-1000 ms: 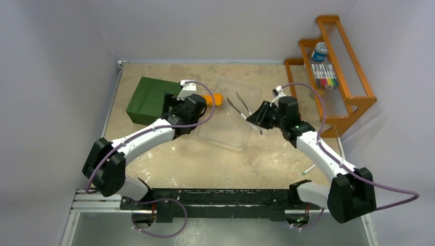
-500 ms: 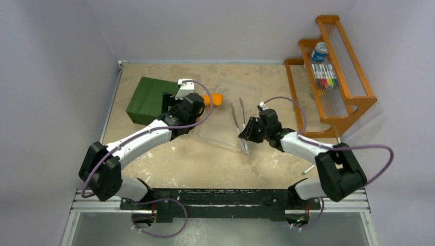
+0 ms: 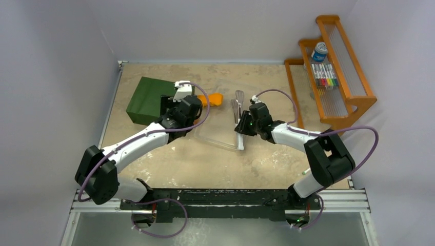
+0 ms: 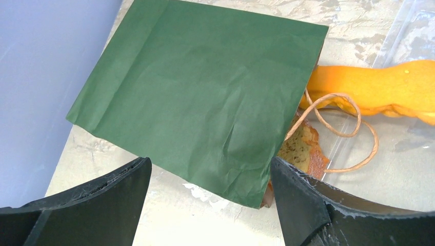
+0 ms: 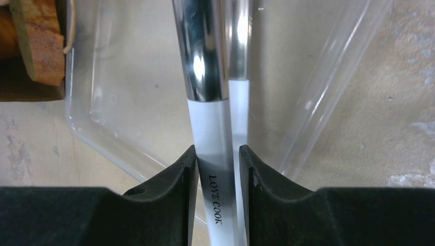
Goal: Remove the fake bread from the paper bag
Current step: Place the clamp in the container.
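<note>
The dark green paper bag (image 3: 147, 100) (image 4: 205, 92) lies flat at the back left, its mouth toward the clear tray (image 3: 221, 142). An orange loaf of fake bread (image 3: 214, 98) (image 4: 379, 87) sticks out of the mouth among the string handles (image 4: 338, 120). A brown-crusted slice (image 4: 301, 148) (image 5: 38, 48) shows at the mouth's near corner. My left gripper (image 3: 173, 104) (image 4: 210, 179) hangs open just above the bag's near corner, holding nothing. My right gripper (image 3: 241, 126) (image 5: 218, 154) is shut on the white handle of metal tongs (image 3: 238, 102) (image 5: 208, 56), which point over the tray.
An orange wooden rack (image 3: 354, 105) stands at the right edge with markers (image 3: 324, 75) and a small can (image 3: 319, 51) on it. A thin white stick (image 3: 309, 169) lies on the table near the right arm's base. Walls close in the left and back.
My right arm has moved slightly left, keeping the tongs over the tray; their arms, spread earlier, now lie squeezed together and point away. My left gripper crept slightly toward the bag.
</note>
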`<state>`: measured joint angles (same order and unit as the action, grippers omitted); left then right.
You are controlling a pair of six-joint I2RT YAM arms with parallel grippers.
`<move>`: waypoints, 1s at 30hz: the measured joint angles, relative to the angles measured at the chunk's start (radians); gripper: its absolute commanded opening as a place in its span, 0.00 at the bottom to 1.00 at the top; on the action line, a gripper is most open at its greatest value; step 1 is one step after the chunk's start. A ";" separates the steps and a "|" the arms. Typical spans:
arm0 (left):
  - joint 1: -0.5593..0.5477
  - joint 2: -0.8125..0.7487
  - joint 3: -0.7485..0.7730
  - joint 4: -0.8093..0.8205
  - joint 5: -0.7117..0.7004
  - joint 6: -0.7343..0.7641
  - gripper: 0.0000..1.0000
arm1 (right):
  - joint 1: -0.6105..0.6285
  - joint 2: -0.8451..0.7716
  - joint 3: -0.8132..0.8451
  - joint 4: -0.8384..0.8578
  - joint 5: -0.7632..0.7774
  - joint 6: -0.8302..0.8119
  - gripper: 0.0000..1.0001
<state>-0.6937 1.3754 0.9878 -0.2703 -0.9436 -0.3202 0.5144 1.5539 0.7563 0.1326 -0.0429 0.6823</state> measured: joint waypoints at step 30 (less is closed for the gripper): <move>-0.003 -0.050 -0.019 0.000 0.001 -0.073 0.86 | 0.037 0.105 0.320 -0.267 0.106 -0.188 0.00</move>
<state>-0.6971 1.3254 0.9684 -0.2707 -0.9424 -0.3935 0.5510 1.6585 1.0760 -0.1349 0.0631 0.4942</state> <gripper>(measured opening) 0.855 0.012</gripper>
